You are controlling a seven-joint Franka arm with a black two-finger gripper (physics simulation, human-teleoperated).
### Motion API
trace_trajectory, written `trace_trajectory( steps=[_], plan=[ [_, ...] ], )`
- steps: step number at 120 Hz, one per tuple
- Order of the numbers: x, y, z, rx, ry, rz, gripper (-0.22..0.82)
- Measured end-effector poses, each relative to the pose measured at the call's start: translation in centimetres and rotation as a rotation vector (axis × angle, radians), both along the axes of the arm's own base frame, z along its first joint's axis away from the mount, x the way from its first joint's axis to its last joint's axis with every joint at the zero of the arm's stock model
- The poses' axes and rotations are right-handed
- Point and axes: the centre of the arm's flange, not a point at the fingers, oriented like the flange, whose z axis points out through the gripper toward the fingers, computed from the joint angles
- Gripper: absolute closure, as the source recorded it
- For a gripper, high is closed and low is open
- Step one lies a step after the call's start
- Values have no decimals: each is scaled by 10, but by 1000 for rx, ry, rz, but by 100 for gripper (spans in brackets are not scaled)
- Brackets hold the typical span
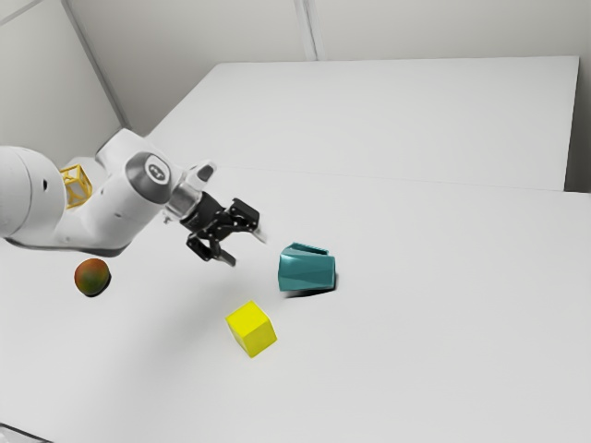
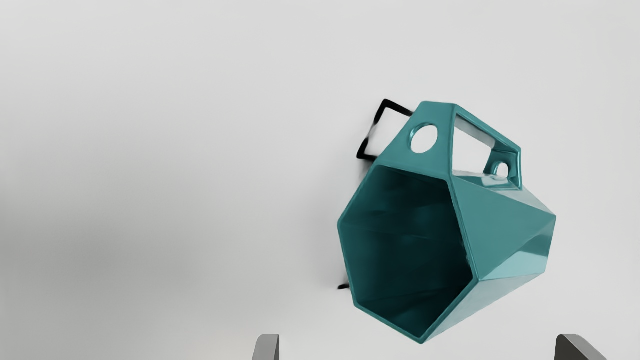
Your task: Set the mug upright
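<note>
Your claw (image 1: 246, 247) is spread wide, with nothing held between its two fingers. In the exterior view it hangs above the table (image 1: 416, 351), tilted, its fingers angled toward the mug (image 1: 307, 273) but apart from it.

The mug lies on its side on the table, well in from the long edge that crosses the exterior view behind it, so you don't have it upright. Its mouth (image 2: 410, 240) faces back toward your claw, and the wrist view lets you look into the dark inside. The base points away from you, toward the exterior view's right. Its handle (image 2: 444, 150) stands out from the side nearer that long edge. In the wrist view, the mug sits ahead of the gap between your fingertips, touching neither.

Near the mug, farther from that same edge and a little to the exterior view's left, you have a yellow cube (image 1: 251, 329). A red and green ball (image 1: 92, 276) rests well apart from both, just beside your arm (image 1: 111, 208) as the exterior view shows it. An orange frame (image 1: 76, 185) shows behind the arm, partly hidden by it.
</note>
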Motion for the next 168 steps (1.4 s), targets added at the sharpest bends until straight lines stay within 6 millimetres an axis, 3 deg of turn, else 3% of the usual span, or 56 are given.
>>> trace_trajectory(
  steps=[8, 23, 92, 136, 168],
  plan=[
    [-1, 4, -4, -21, -6, 27, 0],
    [-4, -11, -12, -47, -16, 33, 0],
    [-3, -43, -47, -136, -44, 47, 0],
    [17, -63, -61, -140, -73, -2, 0],
    [24, -69, -51, -152, -113, -30, 25]
  ],
)
